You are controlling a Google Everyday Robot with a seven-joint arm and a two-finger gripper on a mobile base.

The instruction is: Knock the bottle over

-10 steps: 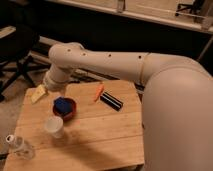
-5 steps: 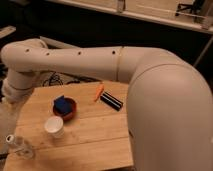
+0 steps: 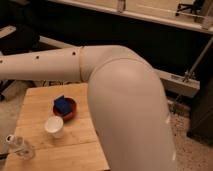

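Claw lay outside the frame — the white arm (image 3: 50,64) ran off the left edge, so its state could not be told. Nearest, the bottle (image 3: 21,147) stood at the front left corner of the wooden desk (image 3: 75,146), white cap up. Just beyond it to the right sat a white cup (image 3: 54,126), apart from the bottle. Behind the cup was a red bowl (image 3: 71,111) holding a blue object (image 3: 62,104). The arm's bulky elbow covered the desk's right side — farther back, a dark wall and a pale ledge (image 3: 150,18).
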